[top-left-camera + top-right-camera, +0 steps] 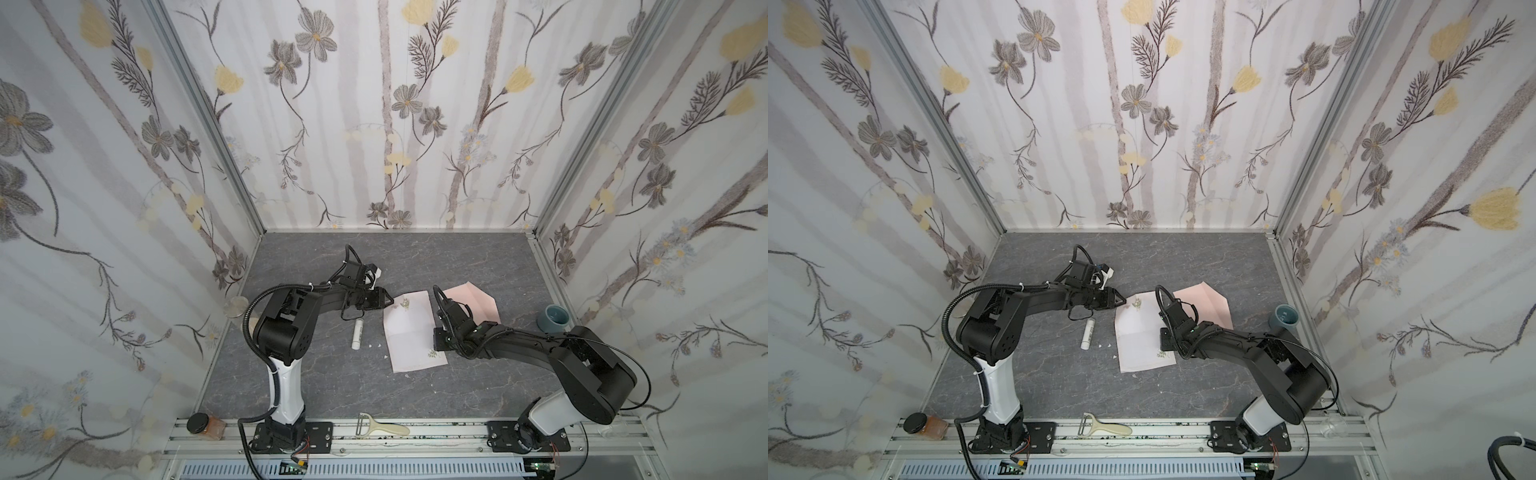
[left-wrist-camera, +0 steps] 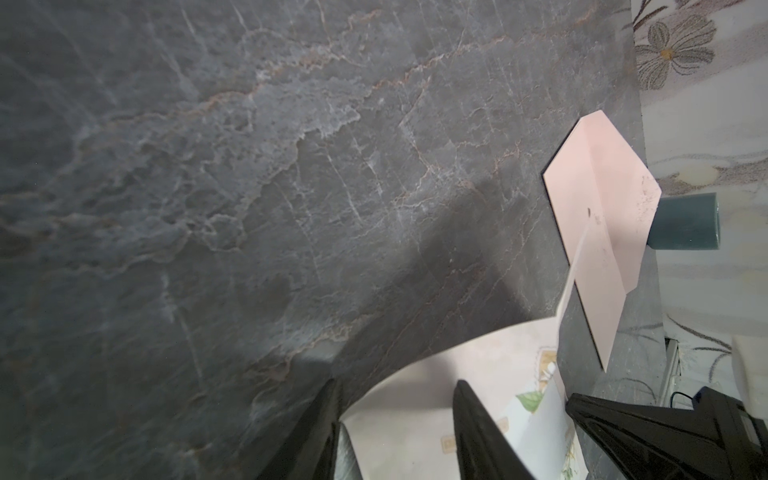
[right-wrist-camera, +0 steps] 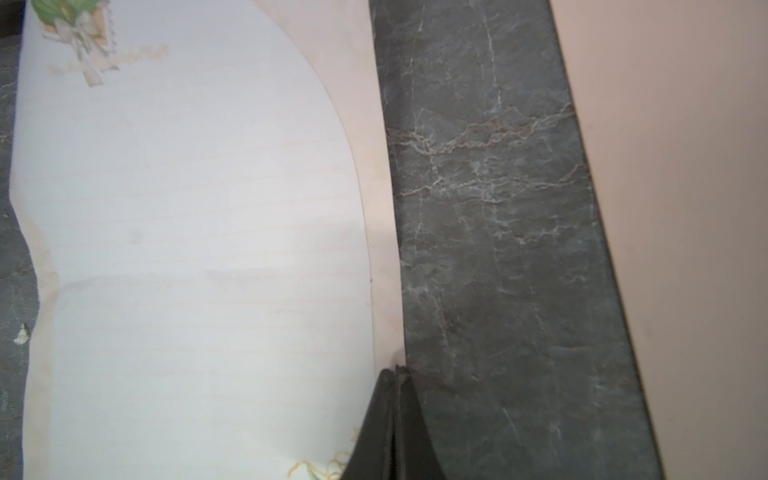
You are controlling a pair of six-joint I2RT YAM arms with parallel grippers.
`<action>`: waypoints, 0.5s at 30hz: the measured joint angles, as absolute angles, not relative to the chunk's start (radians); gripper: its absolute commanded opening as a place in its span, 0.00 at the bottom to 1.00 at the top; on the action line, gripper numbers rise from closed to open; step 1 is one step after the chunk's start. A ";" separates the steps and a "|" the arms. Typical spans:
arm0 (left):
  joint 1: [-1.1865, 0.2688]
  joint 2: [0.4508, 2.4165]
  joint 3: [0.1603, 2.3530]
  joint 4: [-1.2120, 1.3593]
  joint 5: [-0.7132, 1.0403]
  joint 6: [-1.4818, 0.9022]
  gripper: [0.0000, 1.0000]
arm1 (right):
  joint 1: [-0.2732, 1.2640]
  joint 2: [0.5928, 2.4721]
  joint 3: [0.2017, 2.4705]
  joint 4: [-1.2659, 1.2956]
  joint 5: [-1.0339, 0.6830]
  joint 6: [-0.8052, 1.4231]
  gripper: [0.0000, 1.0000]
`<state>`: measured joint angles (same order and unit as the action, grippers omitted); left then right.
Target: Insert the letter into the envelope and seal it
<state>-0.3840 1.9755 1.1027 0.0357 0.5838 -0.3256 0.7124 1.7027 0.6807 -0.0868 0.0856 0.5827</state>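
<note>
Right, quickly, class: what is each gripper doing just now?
Left gripper: open, jaws apart over the letter.
Right gripper: shut, pinching the letter's edge.

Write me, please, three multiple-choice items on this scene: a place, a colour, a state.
1. In a top view, the glue stick lies: A) left of the letter; B) on top of the letter; C) right of the envelope.
2. The envelope is: A) blue; B) pale pink; C) green.
3. The right gripper has its fingers: A) spread wide; B) shut on the letter's edge; C) out of view.
1 A, it lies off the sheet's left edge; 2 B, pink in both top views; 3 B, the right wrist view shows them pressed together there.
</note>
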 measured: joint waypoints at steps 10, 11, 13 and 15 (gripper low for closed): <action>-0.363 1.975 1.107 0.003 0.633 -0.340 0.44 | 0.712 1.702 0.690 -0.102 0.086 0.573 0.00; -0.360 1.975 1.108 -0.001 0.633 -0.340 0.43 | 0.712 1.702 0.692 -0.102 0.086 0.574 0.00; -0.360 1.975 1.108 -0.008 0.633 -0.340 0.43 | 0.712 1.702 0.695 -0.104 0.085 0.573 0.00; -0.359 1.975 1.109 -0.009 0.633 -0.340 0.43 | 0.712 1.702 0.697 -0.107 0.085 0.567 0.00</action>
<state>-0.3588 1.9755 1.1088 -0.0086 0.6331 -0.3405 0.7124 1.7023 0.6968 -0.1070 0.0853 0.5674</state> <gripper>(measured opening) 0.430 0.050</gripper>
